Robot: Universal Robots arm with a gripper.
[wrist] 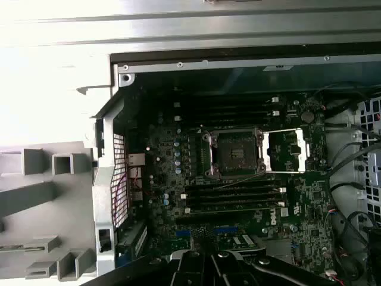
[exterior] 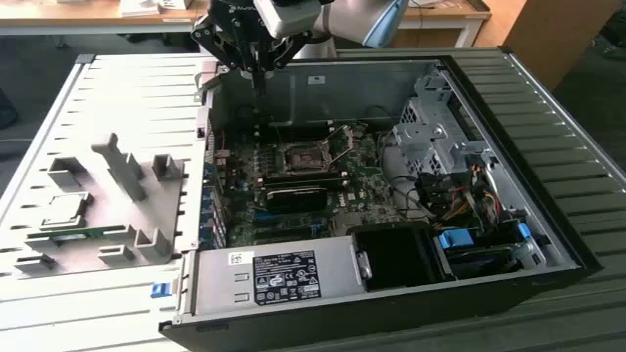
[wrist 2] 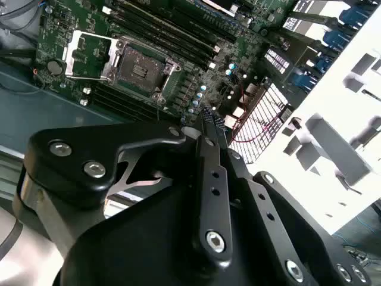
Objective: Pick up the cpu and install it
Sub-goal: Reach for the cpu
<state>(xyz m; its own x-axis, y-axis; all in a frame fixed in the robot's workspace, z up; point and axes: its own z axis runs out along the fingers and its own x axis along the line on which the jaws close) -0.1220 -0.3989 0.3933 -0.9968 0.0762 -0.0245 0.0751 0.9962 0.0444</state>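
Gripper (exterior: 259, 88) hovering over case (exterior: 333, 81), fingers pinched together, empty. Cpu (exterior: 64, 208) lying on tray (exterior: 181, 205): likely light, rigid, fragile; gripping opposite edges advisable.

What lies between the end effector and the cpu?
In the exterior view, the case's wall and grey upright holders stand between the end effector and the cpu.

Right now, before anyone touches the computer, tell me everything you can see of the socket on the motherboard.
The socket is a dark square recess in a grey metal frame, lying flat on the green motherboard inside the open case. It is empty: its bare contact bed shows in both wrist views. Its shiny load plate is swung open to one side, still hinged at the frame's edge. Black memory slots run along two opposite sides. Nothing rests on it.
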